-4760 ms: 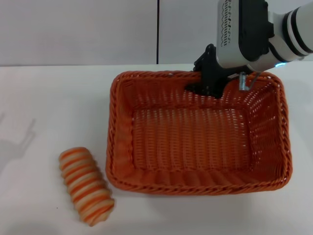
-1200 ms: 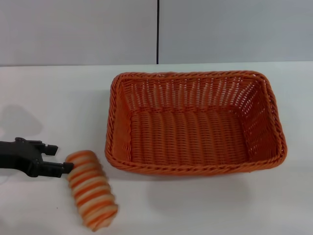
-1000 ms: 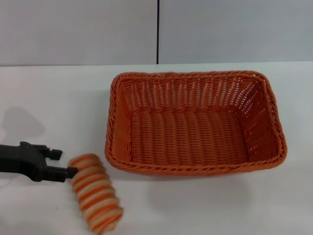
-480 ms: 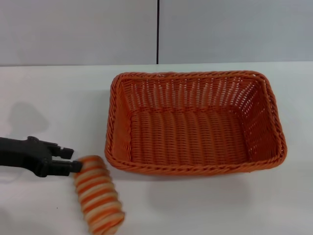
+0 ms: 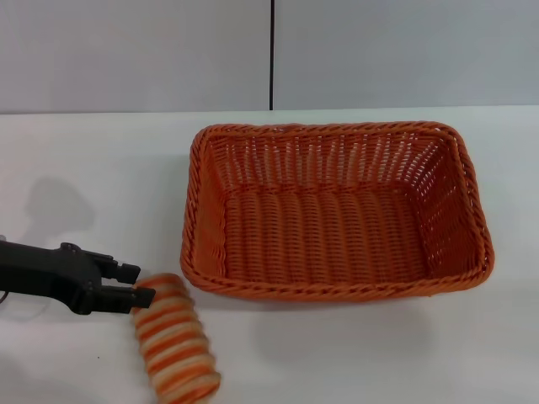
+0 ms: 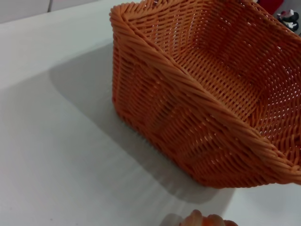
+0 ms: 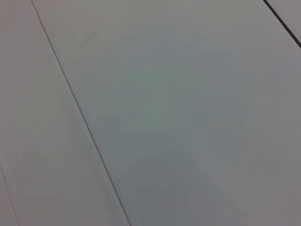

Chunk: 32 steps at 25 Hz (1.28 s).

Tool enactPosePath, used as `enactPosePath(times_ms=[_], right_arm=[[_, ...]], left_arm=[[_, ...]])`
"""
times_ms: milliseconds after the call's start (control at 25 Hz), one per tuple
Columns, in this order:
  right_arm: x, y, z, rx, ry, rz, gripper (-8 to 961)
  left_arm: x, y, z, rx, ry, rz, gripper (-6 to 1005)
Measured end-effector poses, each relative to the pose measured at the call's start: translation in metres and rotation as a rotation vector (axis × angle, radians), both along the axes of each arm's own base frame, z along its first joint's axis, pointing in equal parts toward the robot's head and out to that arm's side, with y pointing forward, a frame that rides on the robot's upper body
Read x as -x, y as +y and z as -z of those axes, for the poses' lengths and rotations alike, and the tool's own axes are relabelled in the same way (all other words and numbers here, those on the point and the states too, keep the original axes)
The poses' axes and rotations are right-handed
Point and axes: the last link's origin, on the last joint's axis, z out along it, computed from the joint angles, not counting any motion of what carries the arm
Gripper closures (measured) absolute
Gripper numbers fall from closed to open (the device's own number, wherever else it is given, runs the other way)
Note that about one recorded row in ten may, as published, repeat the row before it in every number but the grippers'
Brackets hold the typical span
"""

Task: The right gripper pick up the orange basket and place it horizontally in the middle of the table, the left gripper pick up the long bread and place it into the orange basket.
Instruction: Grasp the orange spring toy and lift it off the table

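At lower left of the head view, the striped orange-and-cream long bread [image 5: 175, 347] lies on the white table [image 5: 84, 168]; the black left gripper [image 5: 135, 284], fingers narrowly parted, touches its upper end. Beyond, centre frame, sits the woven orange basket [image 5: 337, 210].

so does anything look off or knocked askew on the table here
Nothing is damaged or spilled. The woven orange wicker basket sits square and upright, empty. The striped orange-and-cream toy loaf lies diagonally outside it, the black left end effector at its end.

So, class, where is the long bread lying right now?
In the head view, the long bread lies on the table at front left, just outside the orange basket's front-left corner, with the left gripper at its far end.
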Motion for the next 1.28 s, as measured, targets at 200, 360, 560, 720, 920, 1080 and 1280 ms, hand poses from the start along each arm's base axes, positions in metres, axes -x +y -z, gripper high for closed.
enactPosePath(times_ms=[200,360,560,720,920,1080,1280], right_arm=[[-0.001,-0.001,0.0,0.0,0.002,0.001,332],[-0.002,-0.003,0.0,0.001,0.002,0.006,332],[-0.004,-0.005,0.001,0.003,0.011,0.013,332],[-0.005,-0.005,0.001,0.0,0.016,0.018,332],[-0.007,-0.007,-0.001,-0.018,0.033,0.028,332],[-0.008,-0.006,-0.002,-0.028,0.04,0.032,332],[-0.008,-0.006,-0.003,-0.032,0.043,0.032,332]], left_arm=[[0.005,-0.004,0.007,-0.002,0.002,0.007,470],[0.009,-0.005,0.012,-0.008,0.005,0.011,472],[0.011,-0.004,0.013,-0.023,0.012,0.024,486],[0.012,-0.002,0.013,-0.036,0.022,0.026,507],[0.012,-0.001,0.013,-0.04,0.029,0.047,566],[0.012,0.001,0.014,-0.049,0.04,0.056,606],[0.008,0.008,0.01,-0.08,0.033,0.065,636]])
